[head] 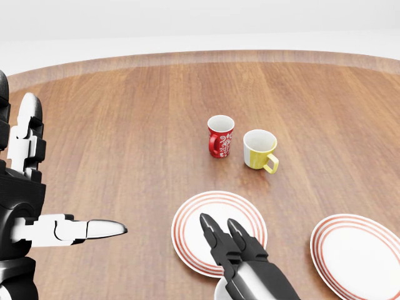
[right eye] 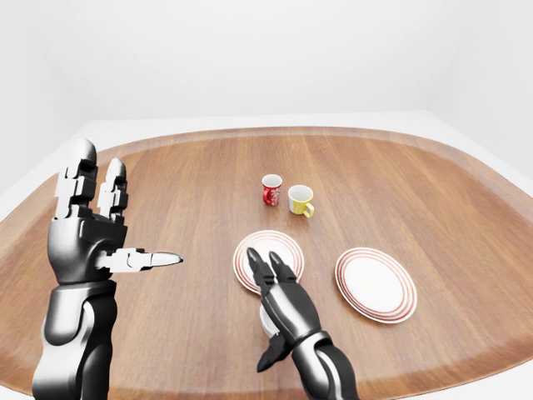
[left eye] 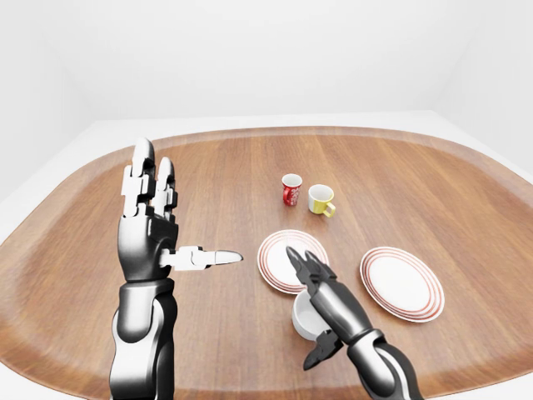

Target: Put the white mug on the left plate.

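You are looking over a broad wooden table (left eye: 208, 167) whose near edge drops out of the bottom of both eye views. Your left arm rises from the bottom left, and your left hand (left eye: 154, 225) stands upright over bare wood, fingers spread straight up and thumb pointing right, holding nothing. Your right hand (left eye: 329, 300) reaches in from the bottom right with its fingers extended toward the far side and its thumb hanging below; it is spread open, lying over the white mug (left eye: 305, 317). The hand hides most of the mug: only a curve of white rim and wall shows at its left in the left-eye view, and in the head view just a sliver appears at the bottom edge, so you cannot tell where its handle sits or whether the fingers touch it. The mug stands on the wood just on the near side of the left plate (left eye: 276, 254), a white plate with red rings; the fingertips overlap that plate's middle. The right plate (left eye: 401, 282), of the same pattern, lies well apart to the right, cut off in the head view. Farther off stand a red patterned mug (head: 220, 135) and, just beside it to the right, a yellow mug (head: 259, 150), apart from each other.
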